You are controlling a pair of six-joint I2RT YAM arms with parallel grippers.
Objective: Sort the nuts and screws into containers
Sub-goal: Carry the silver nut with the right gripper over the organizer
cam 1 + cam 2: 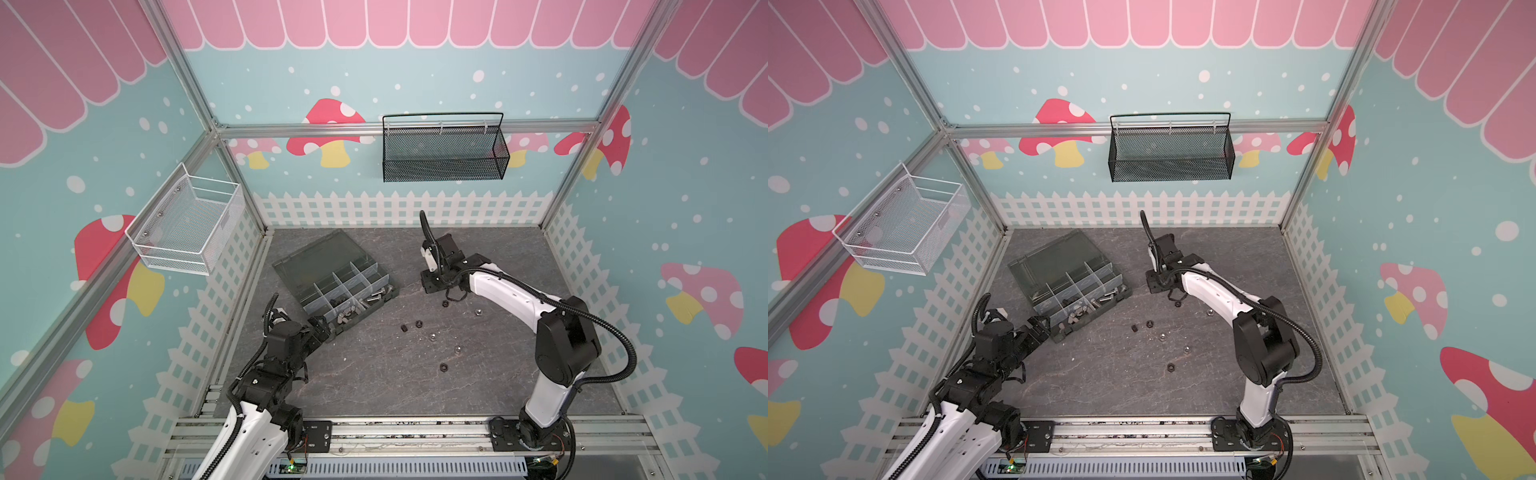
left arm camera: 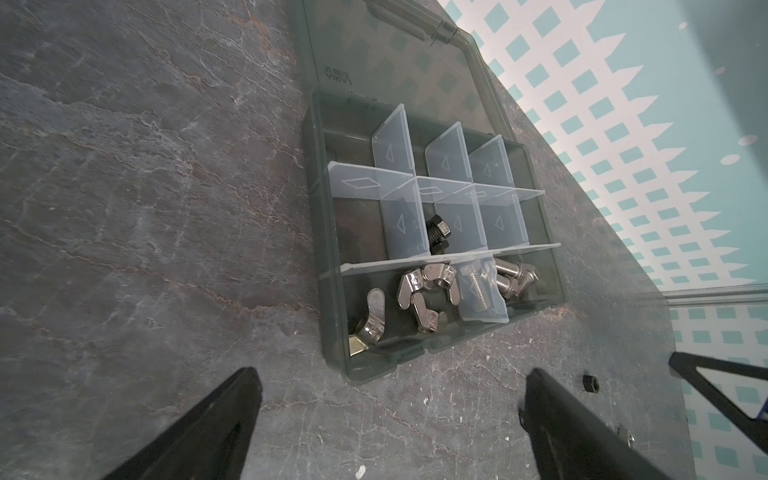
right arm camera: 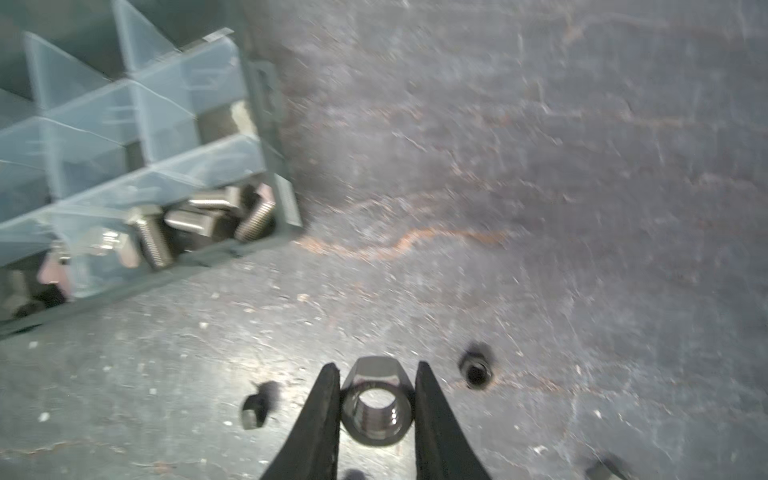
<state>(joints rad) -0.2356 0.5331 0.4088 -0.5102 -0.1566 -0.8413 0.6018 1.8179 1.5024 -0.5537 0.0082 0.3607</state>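
done: wing nuts (image 2: pixel 415 291), silver bolts (image 2: pixel 509 276) in organizer box (image 2: pixel 330 307) ahead of our empty, spread left pincer (image 2: pixel 392 376) | now: our right pincer (image 3: pixel 377 370) pinches a silver hex nut (image 3: pixel 376 411) | left: black nuts (image 3: pixel 476 371) beside it

Shiny metal nut (image 3: pixel 376 409), translucent plastic box (image 2: pixel 409 352), matt stone-look tabletop (image 2: pixel 166 208).

Grey table (image 1: pixel 374 386), stone look, thin rusty-orange lines. Dark grey see-through box (image 2: pixel 374 358); clear dividers (image 2: pixel 397 141). Shiny silver wing nuts (image 2: pixel 419 291) and silver bolts (image 2: pixel 509 278); some black bolts (image 2: pixel 436 235). Shiny silver nut (image 3: pixel 376 409), black right gripper (image 3: pixel 377 365). Some black, some silver loose nuts (image 1: pixel 418 323). Light blue walls (image 1: pixel 665 208): white dots, red and pink mushrooms, white fence, pink roof stripes. One white basket (image 1: pixel 187 224), one black basket (image 1: pixel 444 166).
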